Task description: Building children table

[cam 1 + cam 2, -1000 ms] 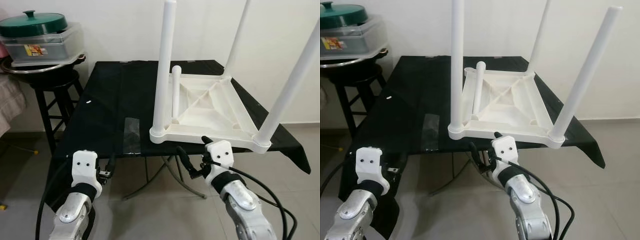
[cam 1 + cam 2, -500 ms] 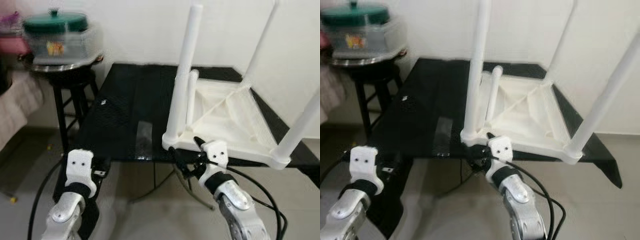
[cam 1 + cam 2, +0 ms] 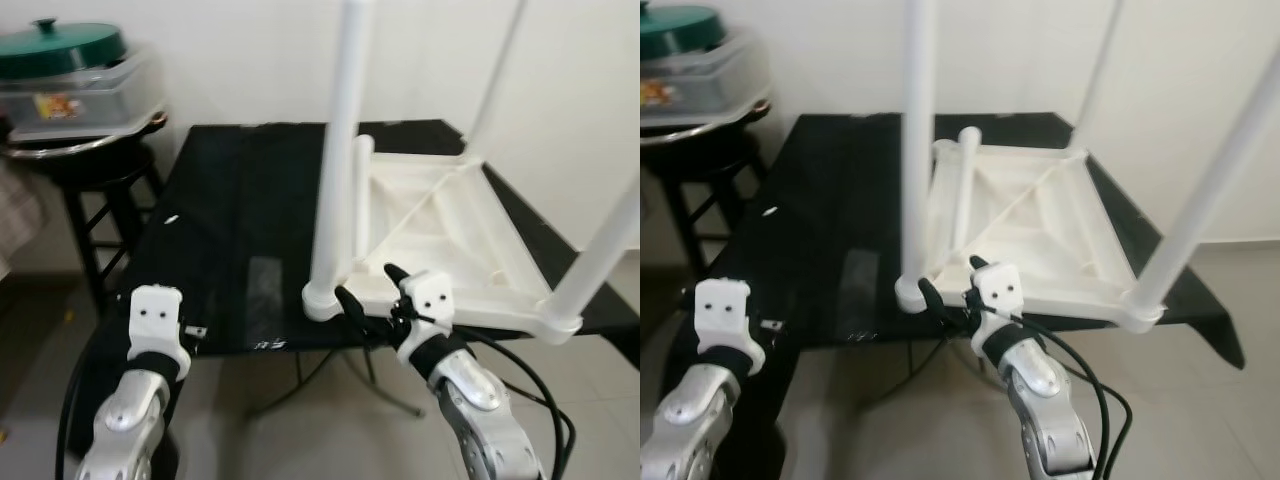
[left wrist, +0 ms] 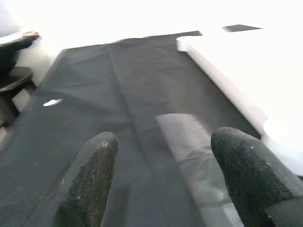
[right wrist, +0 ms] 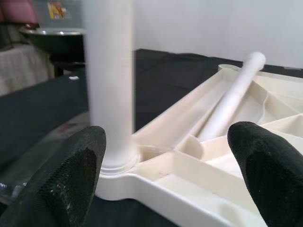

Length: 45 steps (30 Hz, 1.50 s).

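White plastic makes up the upside-down children's table [image 3: 440, 225], which lies tabletop down on the right half of a black-covered folding table [image 3: 230, 200]. Three legs stand upright in its corner sockets: the near left leg [image 3: 338, 160], the near right leg [image 3: 600, 255] and the far leg [image 3: 497, 75]. A fourth, loose leg [image 5: 232, 97] lies slanted inside the ribbed underside, leaning toward the far left corner.

The right gripper [image 3: 372, 295] hangs at the near left corner of the white table, just in front of the socket of the near left leg; its fingers [image 5: 262, 165] are spread wide apart with nothing between them, the leg's base and the corner rim showing in the gap. The left gripper [image 4: 165, 189] hovers at the near edge of the black cloth, fingers [image 4: 92, 175] likewise parted and empty, to the left of a clear strip of tape [image 3: 263, 280] stuck to the cloth. A small white scrap [image 3: 171, 219] lies on the cloth further left.

The white table's near edge sits close to the black table's near edge, and its near right corner reaches toward the cloth's right side. The left half of the cloth is open.

At far left a dark stool [image 3: 95, 190] carries a metal bowl, a clear container with a red-and-yellow label [image 3: 55, 103] too blurred to read, and a green lid [image 3: 60, 45].
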{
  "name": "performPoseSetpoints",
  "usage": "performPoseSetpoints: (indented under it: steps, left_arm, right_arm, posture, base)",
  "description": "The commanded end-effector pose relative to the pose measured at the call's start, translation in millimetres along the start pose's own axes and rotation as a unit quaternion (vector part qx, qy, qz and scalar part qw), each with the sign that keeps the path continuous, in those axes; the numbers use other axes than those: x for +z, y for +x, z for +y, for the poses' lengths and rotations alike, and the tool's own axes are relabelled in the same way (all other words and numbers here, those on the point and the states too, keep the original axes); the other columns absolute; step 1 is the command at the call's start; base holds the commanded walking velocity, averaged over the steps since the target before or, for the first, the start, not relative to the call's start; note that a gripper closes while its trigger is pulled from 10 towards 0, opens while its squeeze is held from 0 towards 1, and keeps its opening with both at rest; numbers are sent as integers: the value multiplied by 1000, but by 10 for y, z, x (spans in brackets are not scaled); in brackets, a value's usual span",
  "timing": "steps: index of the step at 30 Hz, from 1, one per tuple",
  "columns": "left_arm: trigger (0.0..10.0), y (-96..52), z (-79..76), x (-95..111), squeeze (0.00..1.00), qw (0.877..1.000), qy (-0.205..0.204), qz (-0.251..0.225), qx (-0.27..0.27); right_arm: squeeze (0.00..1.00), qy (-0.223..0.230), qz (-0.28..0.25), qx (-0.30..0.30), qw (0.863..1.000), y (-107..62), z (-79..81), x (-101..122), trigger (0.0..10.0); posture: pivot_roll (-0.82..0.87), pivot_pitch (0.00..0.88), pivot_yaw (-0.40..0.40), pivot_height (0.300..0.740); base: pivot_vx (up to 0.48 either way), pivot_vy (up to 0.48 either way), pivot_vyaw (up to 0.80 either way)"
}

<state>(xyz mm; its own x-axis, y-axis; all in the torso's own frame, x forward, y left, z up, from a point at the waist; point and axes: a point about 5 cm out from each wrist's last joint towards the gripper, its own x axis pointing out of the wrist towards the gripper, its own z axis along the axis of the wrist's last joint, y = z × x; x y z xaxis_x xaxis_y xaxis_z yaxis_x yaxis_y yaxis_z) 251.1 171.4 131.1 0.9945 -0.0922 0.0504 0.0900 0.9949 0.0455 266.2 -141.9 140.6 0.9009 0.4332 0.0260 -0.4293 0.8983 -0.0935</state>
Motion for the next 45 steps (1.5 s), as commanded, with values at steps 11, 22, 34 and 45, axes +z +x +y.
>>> performPoseSetpoints:
  steps: [11,22,34,45]
  left_arm:
    - [10000,-40,41,-20,0,1000,1,6,14]
    - [10000,-91,15,-18,0,1000,-1,6,16]
    - [10000,-138,20,15,0,1000,-3,7,16]
    - [10000,-200,6,40,0,1000,-6,8,15]
  right_arm:
    - [0,-5,-11,38,999,181,-66,147,10000]
    - [0,6,-2,26,1000,386,-150,140,10000]
    - [0,3,-8,20,1000,580,-168,171,10000]
    - [0,2,-6,27,1000,679,-134,172,10000]
  posture:
    - [-59,25,-46,740]
    - [-39,38,-60,740]
    - [-33,75,-56,740]
    - [-30,105,-60,740]
  base:
    - [0,0,0]
    - [0,0,0]
    - [0,0,0]
    - [0,0,0]
